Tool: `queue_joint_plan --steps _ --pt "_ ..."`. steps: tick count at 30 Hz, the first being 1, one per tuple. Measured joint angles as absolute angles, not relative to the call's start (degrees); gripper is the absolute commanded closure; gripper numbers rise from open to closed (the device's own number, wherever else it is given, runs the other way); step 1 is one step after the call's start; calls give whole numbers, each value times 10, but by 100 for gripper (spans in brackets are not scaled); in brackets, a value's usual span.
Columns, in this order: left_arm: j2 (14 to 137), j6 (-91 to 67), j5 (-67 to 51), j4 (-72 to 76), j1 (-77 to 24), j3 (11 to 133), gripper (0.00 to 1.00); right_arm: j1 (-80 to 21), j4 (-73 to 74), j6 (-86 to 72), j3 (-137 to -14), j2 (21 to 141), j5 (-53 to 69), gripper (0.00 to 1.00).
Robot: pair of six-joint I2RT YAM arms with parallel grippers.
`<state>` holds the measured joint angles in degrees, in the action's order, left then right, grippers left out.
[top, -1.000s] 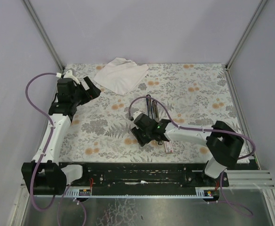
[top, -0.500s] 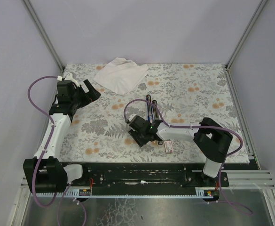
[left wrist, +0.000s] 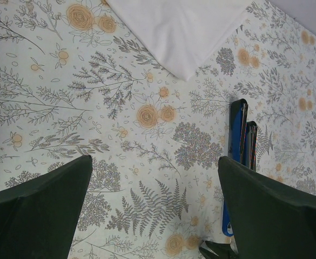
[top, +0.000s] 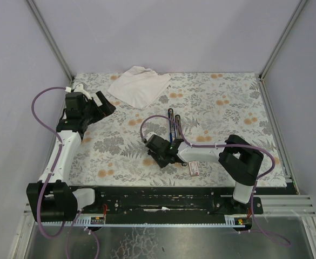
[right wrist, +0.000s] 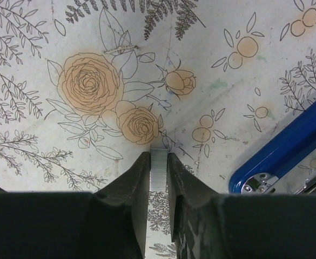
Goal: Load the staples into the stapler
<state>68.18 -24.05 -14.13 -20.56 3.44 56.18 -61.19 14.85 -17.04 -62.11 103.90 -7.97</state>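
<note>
Right gripper clamped on a staple strip, low over the mat, near the blue stapler. Left gripper spread wide, well apart. Step in hand: strip gripped. Next, likely: carry it to the stapler and line it up lengthwise with the channel.

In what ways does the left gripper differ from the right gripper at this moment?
The left gripper stands wide open with nothing between its fingers; the right gripper is closed on a thin silvery staple strip. The left gripper is at the far left, near the white cloth; the right gripper is in the middle, beside the blue stapler. Both have dark fingers.
</note>
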Motion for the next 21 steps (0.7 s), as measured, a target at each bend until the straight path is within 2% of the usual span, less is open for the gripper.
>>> queue_joint_plan --steps 6,15,21 --pt "680 -240 -141 -206 34 562 0 -613 149 -187 -621 1038 -90 87" --pt "670 -236 -140 -206 34 561 0 -609 187 -213 -624 945 -153 88" --pt "668 -235 -139 -206 34 561 0 -551 186 -237 -613 883 -184 87"
